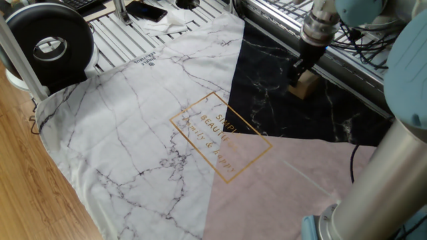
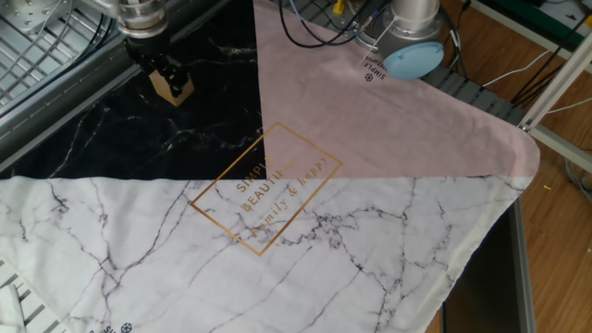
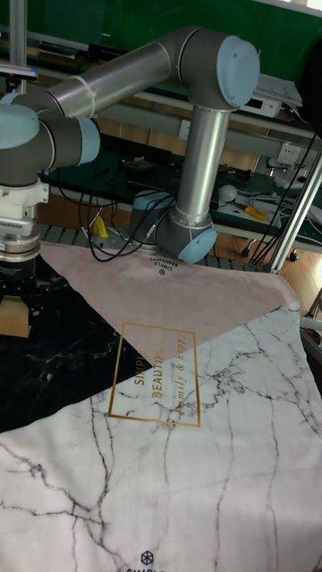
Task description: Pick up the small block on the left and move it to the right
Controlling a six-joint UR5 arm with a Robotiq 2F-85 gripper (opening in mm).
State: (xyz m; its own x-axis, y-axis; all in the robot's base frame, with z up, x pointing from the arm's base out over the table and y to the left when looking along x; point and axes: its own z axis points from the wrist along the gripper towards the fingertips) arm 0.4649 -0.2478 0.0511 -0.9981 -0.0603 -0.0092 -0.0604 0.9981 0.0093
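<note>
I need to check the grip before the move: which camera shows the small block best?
The other fixed view: the small block shows clear against the black cloth, between the gripper fingers. One fixed view shows it partly behind the gripper. The tall fixed view shows only part at the left edge.

Table [image 1: 113,30] under marble-print cloth [image 1: 133,127]; small block [image 1: 305,85] on cloth's black section.
</note>
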